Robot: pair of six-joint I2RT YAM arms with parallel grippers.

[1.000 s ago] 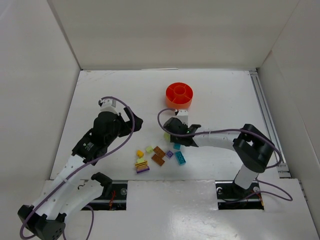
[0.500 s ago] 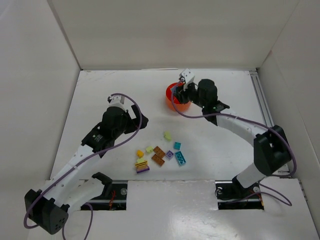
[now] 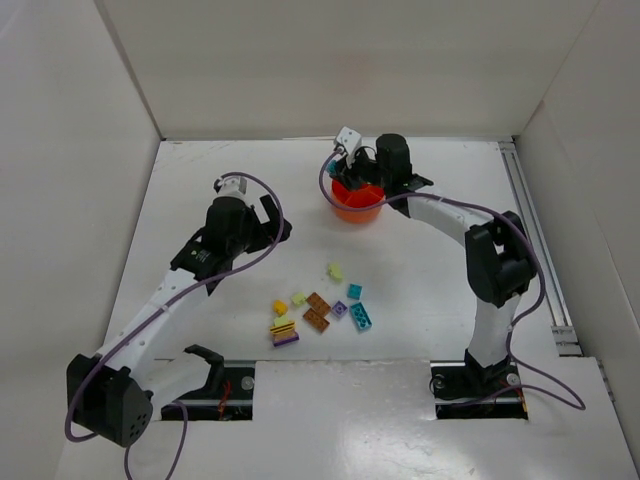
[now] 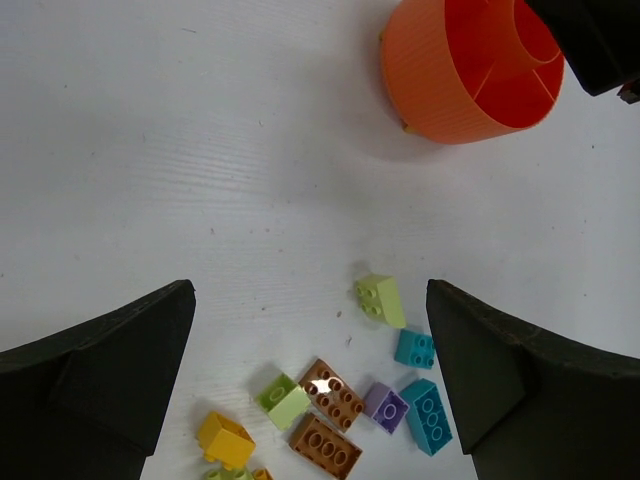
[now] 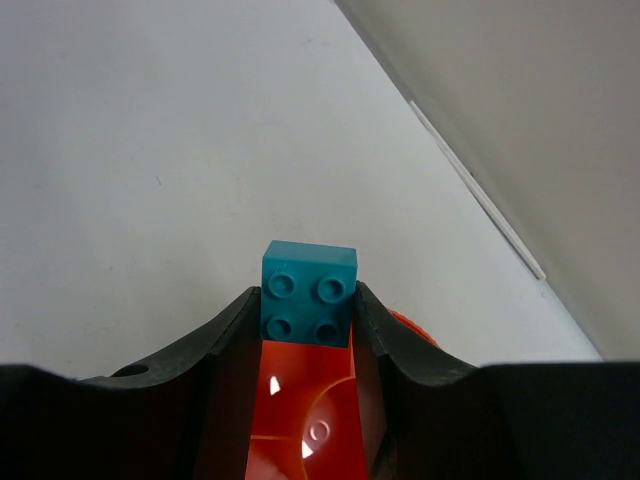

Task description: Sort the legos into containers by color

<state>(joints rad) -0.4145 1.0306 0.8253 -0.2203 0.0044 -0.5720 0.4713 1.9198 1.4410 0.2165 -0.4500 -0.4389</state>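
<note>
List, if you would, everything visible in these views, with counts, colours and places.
dish: one, orange, divided into compartments, far middle of the table
teal brick: one, held above the dish
loose teal bricks: two, right end of the pile
yellow-green bricks: three, one apart toward the dish, two in the pile
brown bricks: two, middle of the pile
purple brick: one, between brown and teal
yellow brick: one, left end of the pile
yellow-and-purple stack: one, nearest the arm bases
table: one, white
left claw: black, open, left of the dish
right claw: black, shut on the teal brick
</note>
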